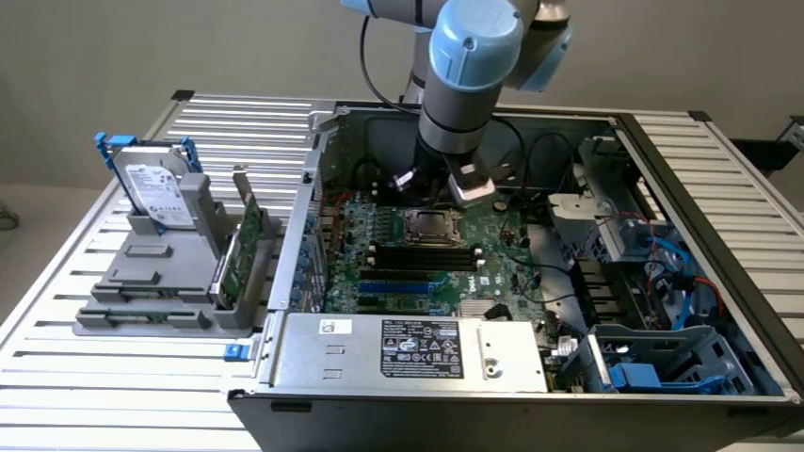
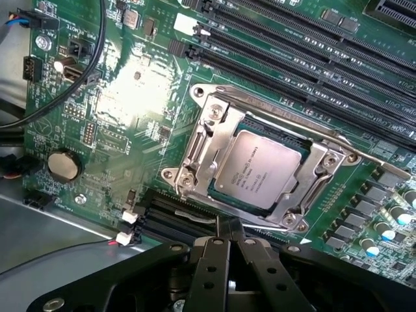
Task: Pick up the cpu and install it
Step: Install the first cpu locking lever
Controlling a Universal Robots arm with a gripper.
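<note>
Your gripper (image 2: pixel 228 227) has its two black fingers pressed together, tip against tip. It hangs low over the green motherboard (image 2: pixel 130 84), inside the open computer case (image 1: pixel 703 235).

The cpu (image 2: pixel 258 168) is not in the gripper. It lies flat in the socket (image 2: pixel 286 136) just ahead of the fingertips, dull silver top facing up, with the metal frame (image 2: pixel 195 146) around it. The fingertips are just beside the frame's nearest edge; whether they touch it you cannot tell.

Beyond the socket, on the side away from the gripper, run the long black memory slots (image 2: pixel 292 58). A round coin battery (image 2: pixel 64 165) sits on the board off to one side, well apart from the fingers.

In the exterior view, the arm (image 1: pixel 465 56) comes down from above, with the cpu (image 1: pixel 427 226) directly below its wrist. The upright hard drive (image 1: pixel 157 193) with blue handles stands outside the case on the slatted bench (image 1: pixel 113 377), far from the gripper.
</note>
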